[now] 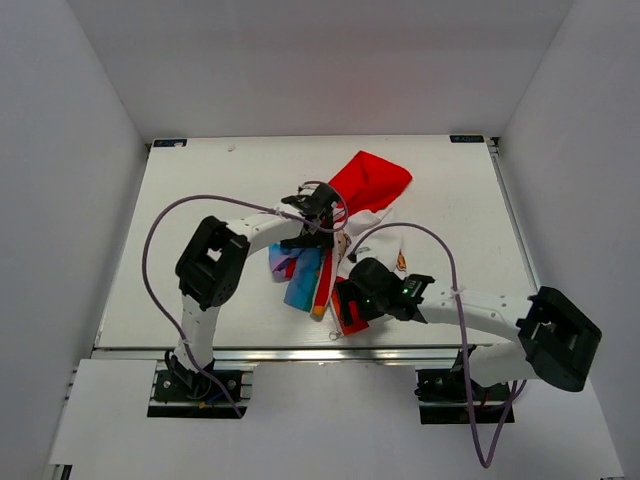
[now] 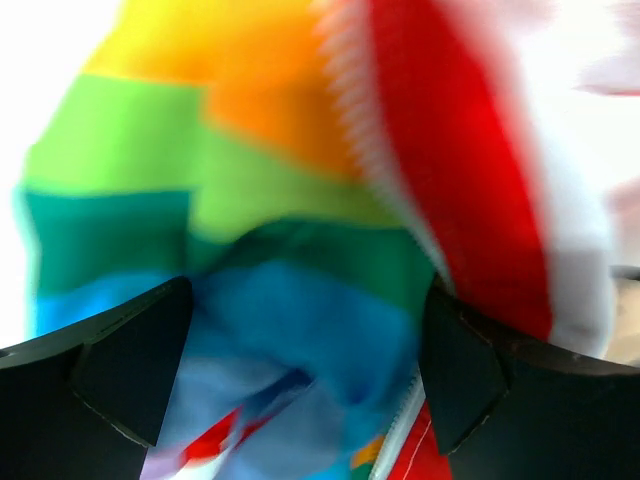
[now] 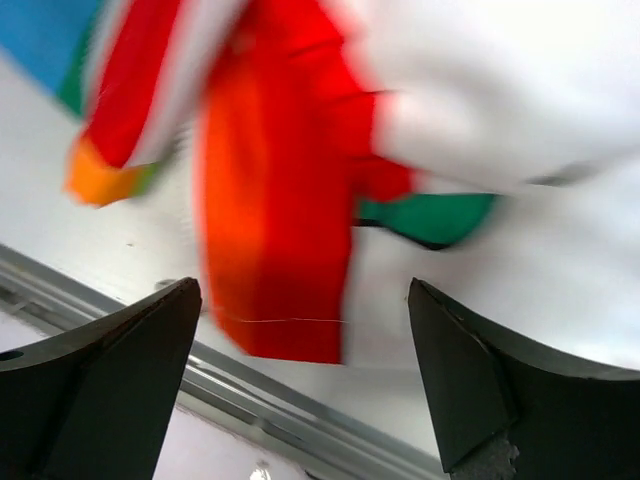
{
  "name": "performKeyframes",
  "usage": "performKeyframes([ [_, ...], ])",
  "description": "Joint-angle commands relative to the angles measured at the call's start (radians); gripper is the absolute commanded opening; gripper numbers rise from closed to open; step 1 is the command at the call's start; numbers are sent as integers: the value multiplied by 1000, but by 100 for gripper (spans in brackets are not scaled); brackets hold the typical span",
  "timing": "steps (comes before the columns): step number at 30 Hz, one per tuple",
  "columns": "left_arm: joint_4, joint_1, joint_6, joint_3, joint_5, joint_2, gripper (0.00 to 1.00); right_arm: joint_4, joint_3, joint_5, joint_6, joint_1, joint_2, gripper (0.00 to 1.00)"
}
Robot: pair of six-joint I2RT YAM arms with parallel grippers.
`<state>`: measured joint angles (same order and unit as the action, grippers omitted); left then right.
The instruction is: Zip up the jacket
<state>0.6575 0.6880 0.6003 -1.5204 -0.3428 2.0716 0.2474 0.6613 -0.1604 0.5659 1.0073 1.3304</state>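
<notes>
- Top view: the jacket point(image 1: 310, 275) lies crumpled at the middle of the table point(image 1: 200, 180), with its red hood point(image 1: 368, 182) spread toward the upper centre and its rainbow panel toward the lower left of the heap.
- Top view: my left gripper point(image 1: 318, 215) sits over the upper part of the heap, just below the hood. My right gripper point(image 1: 350, 300) is at the heap's lower edge, over a red piece near the table's front rail. How my jaws stand is too small to read here.
- Left wrist view: my left gripper point(image 2: 300, 370) has its jaws wide apart. The jacket point(image 2: 300, 200) fills the frame, blurred, with rainbow stripes on the left and red trim with white zipper teeth point(image 2: 360, 130) on the upper right. Blue fabric bunches in the gap between my fingers; I cannot tell whether it presses on them.
- Right wrist view: my right gripper point(image 3: 300, 370) is also spread wide, with the end of a red strip between the fingers. The jacket point(image 3: 280, 200) hangs across the upper frame, the red strip reaching down the middle, and the white table point(image 3: 520, 280) lies beneath it.
</notes>
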Motion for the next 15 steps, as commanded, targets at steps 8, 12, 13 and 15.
performKeyframes([
  [8, 260, -38, 272, 242, -217, -381, 98, 334, 204, -281, 9, -107, -108, 89],
  [12, 248, -38, 286, 319, -177, -439, 98, 353, 354, -323, -64, -110, -25, 90],
  [13, 245, -38, 292, 347, -156, -450, 98, 349, 388, -318, -78, -111, -2, 89],
  [15, 234, -38, 294, 374, -128, -488, 98, 348, 509, -301, -109, -111, 82, 89],
])
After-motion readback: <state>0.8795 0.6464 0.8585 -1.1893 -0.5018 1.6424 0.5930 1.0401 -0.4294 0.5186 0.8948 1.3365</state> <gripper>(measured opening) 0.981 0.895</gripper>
